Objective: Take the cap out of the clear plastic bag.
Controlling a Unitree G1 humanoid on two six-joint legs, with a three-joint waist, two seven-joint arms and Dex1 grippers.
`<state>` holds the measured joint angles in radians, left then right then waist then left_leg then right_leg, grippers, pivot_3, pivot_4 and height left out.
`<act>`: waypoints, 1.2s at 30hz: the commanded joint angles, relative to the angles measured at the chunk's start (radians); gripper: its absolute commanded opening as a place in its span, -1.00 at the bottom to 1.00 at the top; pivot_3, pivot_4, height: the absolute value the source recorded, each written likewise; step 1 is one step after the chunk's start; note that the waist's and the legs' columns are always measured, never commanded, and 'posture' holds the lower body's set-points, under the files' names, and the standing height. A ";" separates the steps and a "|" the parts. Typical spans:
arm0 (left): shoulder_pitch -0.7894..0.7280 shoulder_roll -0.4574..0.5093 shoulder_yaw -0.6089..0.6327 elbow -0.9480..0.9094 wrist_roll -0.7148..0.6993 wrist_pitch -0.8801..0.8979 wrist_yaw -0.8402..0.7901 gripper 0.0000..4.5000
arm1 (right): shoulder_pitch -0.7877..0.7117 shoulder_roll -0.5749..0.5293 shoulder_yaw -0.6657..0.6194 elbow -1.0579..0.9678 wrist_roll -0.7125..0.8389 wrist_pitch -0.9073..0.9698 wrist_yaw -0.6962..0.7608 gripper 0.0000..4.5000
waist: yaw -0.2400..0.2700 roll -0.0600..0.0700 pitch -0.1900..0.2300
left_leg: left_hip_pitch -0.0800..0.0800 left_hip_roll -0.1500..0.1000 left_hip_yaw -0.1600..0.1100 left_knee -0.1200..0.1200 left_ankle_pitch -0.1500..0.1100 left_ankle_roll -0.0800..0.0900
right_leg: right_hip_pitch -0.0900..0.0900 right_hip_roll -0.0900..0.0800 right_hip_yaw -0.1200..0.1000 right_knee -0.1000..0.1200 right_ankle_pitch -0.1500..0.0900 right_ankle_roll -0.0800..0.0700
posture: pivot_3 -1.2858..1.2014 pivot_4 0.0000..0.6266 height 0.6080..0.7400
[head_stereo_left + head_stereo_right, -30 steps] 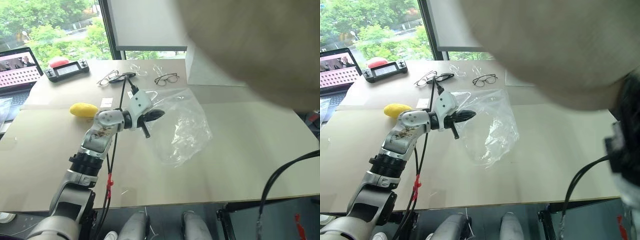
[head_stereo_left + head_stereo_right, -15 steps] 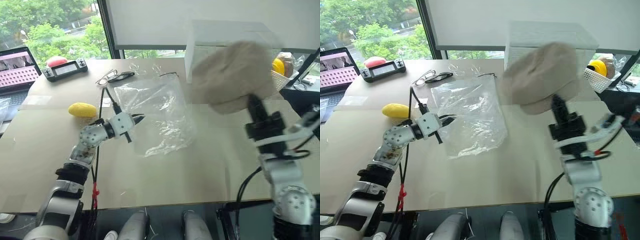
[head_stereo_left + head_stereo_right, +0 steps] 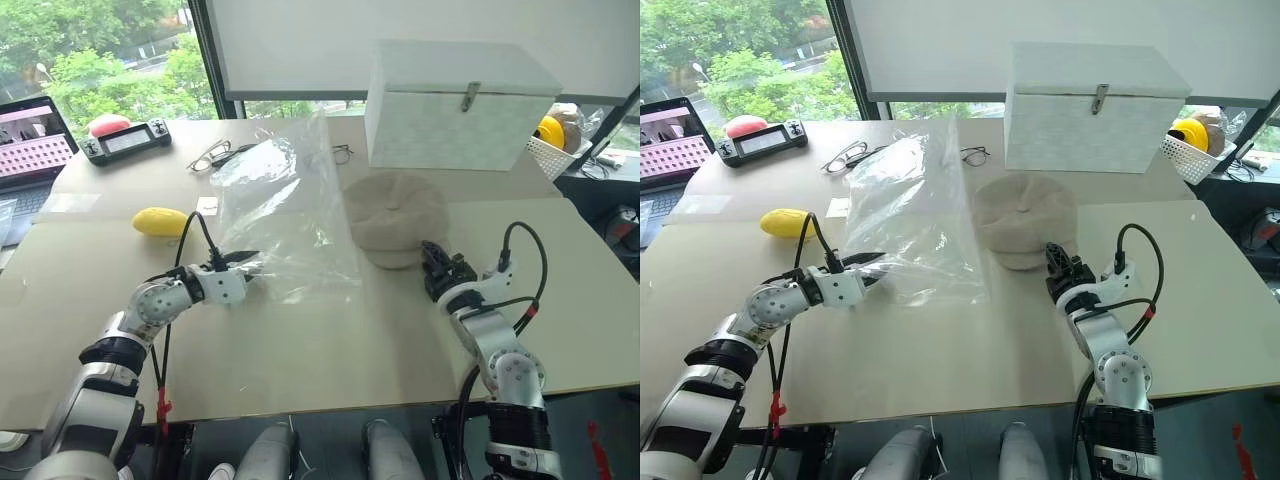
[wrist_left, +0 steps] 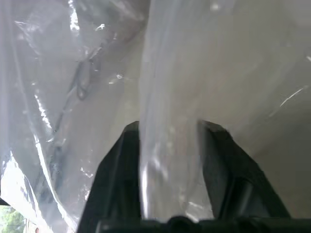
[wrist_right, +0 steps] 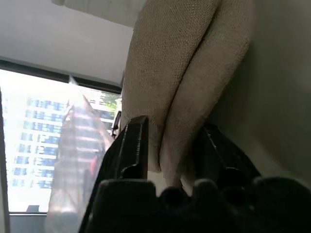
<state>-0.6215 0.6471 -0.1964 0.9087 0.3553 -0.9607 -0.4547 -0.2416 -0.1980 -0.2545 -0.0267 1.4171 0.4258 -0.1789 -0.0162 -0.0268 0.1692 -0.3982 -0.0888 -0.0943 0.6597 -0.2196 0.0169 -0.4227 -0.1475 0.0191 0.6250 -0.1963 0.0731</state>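
Observation:
The beige cap [image 3: 395, 215] lies on the table, outside the clear plastic bag [image 3: 280, 215] and just to its right. The bag billows up from the table, crinkled and empty. My left gripper [image 3: 245, 264] sits low at the bag's near edge. In the left wrist view its black fingers [image 4: 121, 165] stand apart with a fold of film between them. My right gripper [image 3: 432, 255] is at the cap's near rim. Its fingers [image 5: 131, 145] are also apart, with a fold of the cap [image 5: 175, 63] between them.
A white box with a metal latch [image 3: 460, 105] stands behind the cap. A yellow oval object [image 3: 160, 221] lies left of the bag. Two pairs of glasses [image 3: 215, 155], a controller [image 3: 130, 140] and a laptop [image 3: 35, 150] are at the far left. A white basket [image 3: 555, 150] sits far right.
My right arm has come down from in front of the camera with the cap, which now rests on the table. My left gripper sank leftward with the bag. Both grippers' fingers have spread.

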 commanded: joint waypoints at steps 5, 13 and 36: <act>-0.011 0.002 -0.007 -0.009 -0.025 -0.058 0.003 0.98 | 0.013 -0.034 -0.115 -0.024 -0.013 0.056 0.005 1.00 | 0.001 0.000 0.000 | 0.000 0.000 0.000 0.000 0.000 0.000 | 0.000 0.000 0.000 0.000 0.000 0.000 | 0.03 -0.52 1.00; 0.076 -0.021 0.005 -0.231 -0.409 0.079 -0.302 0.98 | 0.078 -0.095 -0.170 -0.115 -0.014 0.144 0.032 1.00 | -0.005 0.000 0.000 | 0.000 0.001 0.000 0.000 0.000 0.000 | 0.000 0.000 0.000 0.000 0.000 0.000 | 0.03 -0.52 1.00; 0.133 -0.135 0.485 -0.676 -1.029 1.282 0.130 0.98 | 0.287 -0.498 -0.031 -0.244 -0.862 0.004 0.192 1.00 | -0.021 0.003 -0.001 | 0.008 0.001 0.007 0.001 0.000 0.001 | 0.005 0.000 0.007 -0.002 -0.008 0.010 | 0.03 -0.52 1.00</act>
<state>-0.4846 0.5172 0.2336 0.1863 -0.7403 0.3725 -0.4275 0.0539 -0.6924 -0.2800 -0.2626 0.6445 0.4905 0.0106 -0.0375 -0.0241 0.1685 -0.3903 -0.0875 -0.0861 0.6603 -0.2200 0.0175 -0.4179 -0.1475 0.0267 0.6230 -0.2042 0.0827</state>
